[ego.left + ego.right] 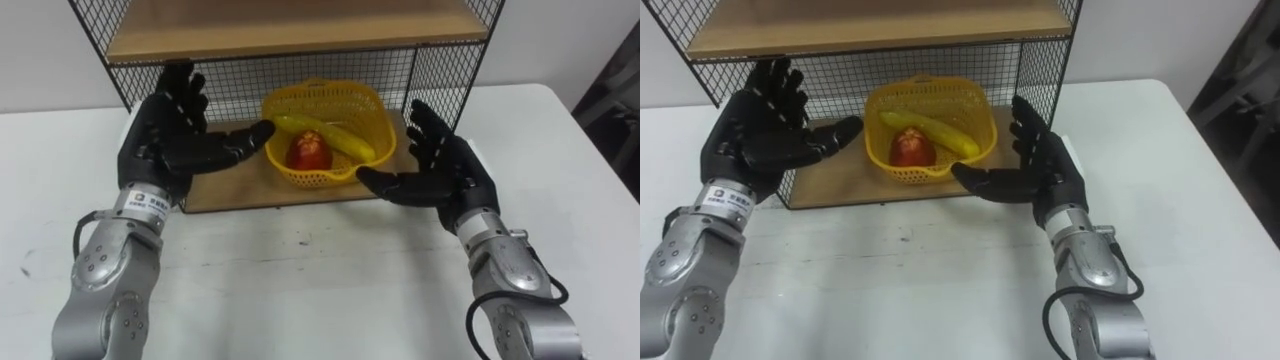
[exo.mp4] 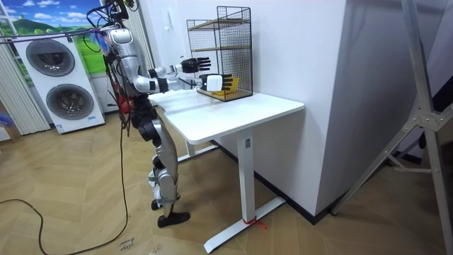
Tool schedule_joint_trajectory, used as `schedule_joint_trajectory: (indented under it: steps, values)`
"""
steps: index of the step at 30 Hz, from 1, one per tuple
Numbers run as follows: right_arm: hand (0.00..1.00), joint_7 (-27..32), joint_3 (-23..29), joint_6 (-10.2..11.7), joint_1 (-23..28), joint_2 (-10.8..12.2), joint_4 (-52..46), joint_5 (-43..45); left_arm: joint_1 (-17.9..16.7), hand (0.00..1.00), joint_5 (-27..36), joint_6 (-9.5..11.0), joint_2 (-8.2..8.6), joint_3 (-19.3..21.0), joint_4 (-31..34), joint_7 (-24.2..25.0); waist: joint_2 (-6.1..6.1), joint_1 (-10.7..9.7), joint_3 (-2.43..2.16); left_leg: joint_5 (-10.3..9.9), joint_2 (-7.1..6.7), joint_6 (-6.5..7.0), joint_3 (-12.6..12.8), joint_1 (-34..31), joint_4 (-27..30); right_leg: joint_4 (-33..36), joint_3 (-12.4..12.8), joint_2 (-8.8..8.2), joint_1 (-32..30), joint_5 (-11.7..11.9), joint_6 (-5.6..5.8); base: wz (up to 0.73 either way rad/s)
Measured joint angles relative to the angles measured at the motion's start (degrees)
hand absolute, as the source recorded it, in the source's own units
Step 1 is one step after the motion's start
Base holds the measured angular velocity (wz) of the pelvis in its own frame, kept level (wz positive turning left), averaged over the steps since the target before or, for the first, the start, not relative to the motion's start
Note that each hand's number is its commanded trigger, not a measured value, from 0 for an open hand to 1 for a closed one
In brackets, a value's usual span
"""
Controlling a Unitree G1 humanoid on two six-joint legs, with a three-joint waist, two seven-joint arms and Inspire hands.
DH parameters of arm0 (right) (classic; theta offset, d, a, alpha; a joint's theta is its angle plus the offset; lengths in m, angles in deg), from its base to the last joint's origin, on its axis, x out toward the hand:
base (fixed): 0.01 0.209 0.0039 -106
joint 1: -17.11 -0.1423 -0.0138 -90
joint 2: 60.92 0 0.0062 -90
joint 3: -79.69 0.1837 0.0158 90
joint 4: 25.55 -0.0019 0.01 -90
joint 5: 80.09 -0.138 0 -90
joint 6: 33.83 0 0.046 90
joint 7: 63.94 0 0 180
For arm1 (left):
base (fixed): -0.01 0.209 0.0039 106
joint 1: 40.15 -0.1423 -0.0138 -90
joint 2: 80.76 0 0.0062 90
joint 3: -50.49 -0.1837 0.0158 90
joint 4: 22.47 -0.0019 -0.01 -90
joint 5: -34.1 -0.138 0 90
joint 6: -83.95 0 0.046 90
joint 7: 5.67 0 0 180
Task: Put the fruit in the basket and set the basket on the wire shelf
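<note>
A yellow plastic basket [image 1: 372,118] [image 1: 980,110] stands on the lower wooden board of the wire shelf [image 1: 230,185] [image 1: 830,180]. In it lie a red apple [image 1: 310,151] [image 1: 911,149] and a yellow banana [image 1: 335,136] [image 1: 940,131]. My left hand [image 1: 170,130] [image 1: 755,130] is open at the shelf's front left, its thumb pointing toward the basket without touching it. My right hand [image 1: 440,165] [image 1: 1040,165] is open just right of the basket, thumb close to its front rim. In the room view I stand at the table's long side with both hands [image 2: 202,73] held out to the shelf [image 2: 219,49].
The shelf has an upper wooden board [image 1: 290,25] and black mesh walls [image 1: 440,70]. It stands at the back of a white table [image 1: 330,280] [image 2: 233,113] against a white wall. Two washing machines [image 2: 53,78] stand behind me in the room view.
</note>
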Motion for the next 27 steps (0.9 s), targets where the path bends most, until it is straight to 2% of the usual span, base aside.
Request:
schedule_joint_trajectory:
  steps: [6, 10, 14, 22, 24, 27]
  values:
    - [0.0, -0.41, 0.19, 0.28, 0.81, -0.01, -1.38, -0.03, -0.56, 0.0, 0.0, 0.42, -0.29, 0.01, 1.11, 0.76, 0.01, 0.02, -0.01, -0.01, 0.0, -0.01, 0.0, -0.18, -0.17, -0.13, -0.07, 0.01, -0.16, -0.03, 0.04, 0.0]
    - [0.0, -1.64, 1.05, 0.29, 3.67, -0.18, -6.17, -0.01, -2.52, 0.0, 0.32, 0.45, -0.33, 0.55, 4.48, 1.94, 0.01, 0.31, -0.04, -0.01, 0.04, -0.01, 0.34, -0.13, -0.21, 0.06, 0.26, 0.02, -0.36, -0.03, 0.04, -0.05]
    - [0.0, -2.59, 1.32, 0.49, 6.68, -0.39, -9.34, 0.75, -5.88, 0.0, 0.31, 0.92, -0.34, 1.24, 6.45, 3.19, 0.02, 0.02, -0.04, -0.03, 0.08, 0.0, 0.78, 0.55, -0.14, -0.1, 0.7, 0.11, 0.3, -0.02, 0.06, -0.04]
    - [0.0, -5.7, 3.81, 1.23, 10.35, -1.2, -14.4, 3.28, -8.9, 0.0, -0.04, 1.01, -0.21, 2.75, 9.19, 6.1, 0.36, 0.28, -0.16, -0.12, 0.2, -0.03, 0.92, -0.3, 0.0, 0.9, 0.29, -0.06, -0.83, -0.05, -0.04, 0.0]
    - [0.0, -6.43, 4.42, 1.55, 11.47, -1.66, -15.86, 3.39, -9.94, 0.0, 0.0, 1.48, -0.21, 3.22, 10.05, 7.38, 0.44, 0.42, -0.21, -0.12, 0.21, -0.03, 1.11, -0.3, 0.09, 0.85, 0.4, -0.03, -0.9, -0.06, -0.05, -0.04]
    - [0.0, -7.21, 6.98, 2.64, 14.2, -1.88, -18.55, 3.67, -14.56, 0.0, -0.03, 3.52, -0.16, 4.09, 11.95, 8.66, 0.62, 0.13, -0.27, -0.12, 0.21, -0.03, 1.35, -0.3, 0.03, 0.74, 0.63, 0.0, -0.91, -0.09, -0.01, -0.03]
